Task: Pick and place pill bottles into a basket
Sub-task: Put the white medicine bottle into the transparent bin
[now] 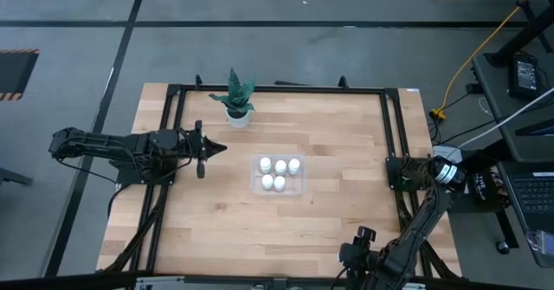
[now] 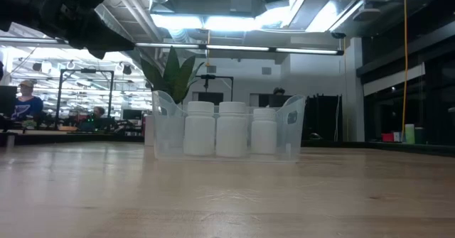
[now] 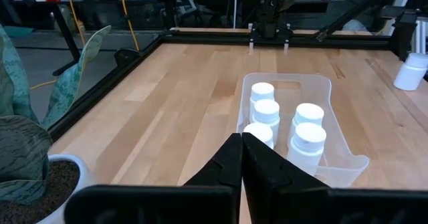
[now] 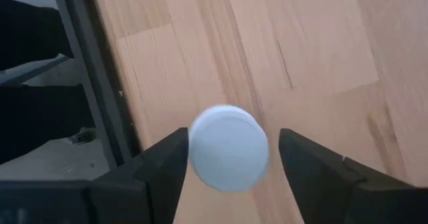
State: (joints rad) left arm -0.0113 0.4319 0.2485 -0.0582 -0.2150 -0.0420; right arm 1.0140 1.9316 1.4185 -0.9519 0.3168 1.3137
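Five white pill bottles (image 1: 280,173) stand upright inside the clear basket (image 1: 299,190) at the table's middle; the low view shows three of them (image 2: 232,128) behind its wall. A sixth bottle (image 4: 229,148) is near the table's front right, its round top between the two open fingers of my right gripper (image 4: 231,150), which points steeply down. In the high view the right arm (image 1: 357,240) hides this bottle; in the left wrist view it shows (image 3: 410,71) at the table's near side. My left gripper (image 1: 215,149) hovers shut left of the basket, pointing at it. My right gripper comes at the sixth bottle from above, one finger on each side of its round top (image 4: 200,150). There is a gap on one side, and the other finger (image 4: 175,158) stands close against the top. Whether it touches I cannot tell.
A white pot with a green plant (image 1: 237,108) stands at the far left of the table. A black frame rail (image 4: 93,83) runs close beside the sixth bottle. Bare wood lies between that bottle and the basket.
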